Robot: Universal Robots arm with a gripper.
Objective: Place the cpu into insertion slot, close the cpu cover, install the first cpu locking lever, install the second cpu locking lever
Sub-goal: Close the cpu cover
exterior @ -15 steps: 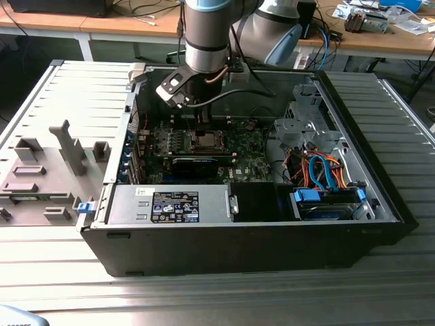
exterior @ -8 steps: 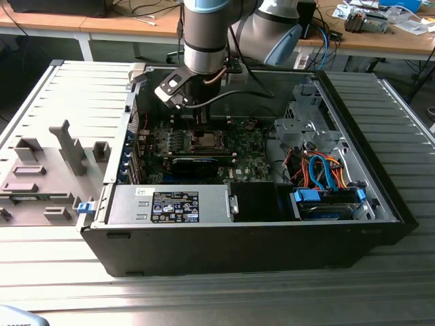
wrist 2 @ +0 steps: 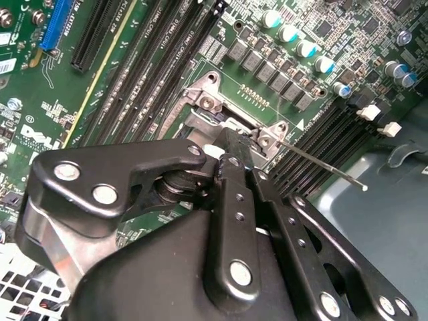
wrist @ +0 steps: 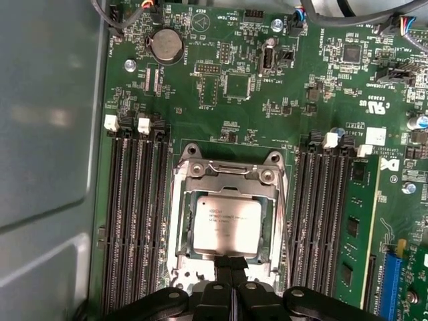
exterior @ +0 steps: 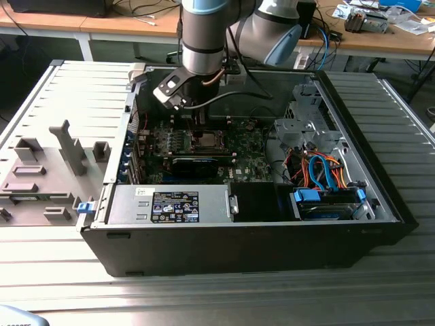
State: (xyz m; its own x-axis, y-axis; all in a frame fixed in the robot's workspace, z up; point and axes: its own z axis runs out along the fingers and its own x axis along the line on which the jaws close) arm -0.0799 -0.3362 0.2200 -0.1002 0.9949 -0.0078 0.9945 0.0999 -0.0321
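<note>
**Gripper tips clenched at the socket edge; cpu seated**

Black gripper (wrist: 231, 266) linkages sit closest to the lens in both wrist views. The two fingertips are pressed together, with nothing visibly held between them. In the second wrist view the gripper (wrist 2: 231, 139) has its tips down on the metal rim at one side of the socket.

1. The cpu (wrist: 224, 224) lies flat in the insertion slot (exterior: 204, 140), silvery top upward, just beyond the fingertips. In the exterior view the gripper (exterior: 198, 122) stands at the left edge of the socket, so the chip lies to the right of the tips.
2. The cpu cover (wrist: 182, 227) appears to lie down around the chip, which shows through its window. Whether it is fully seated cannot be told.
3. A thin locking lever (wrist 2: 321, 164) runs out from the socket corner just beside the tips. Its long axis slants away over the memory slots (wrist: 137, 221), and I judge it unlatched.
4. Both sit on the green motherboard (wrist: 227, 87) inside the open computer case (exterior: 238, 251).
</note>
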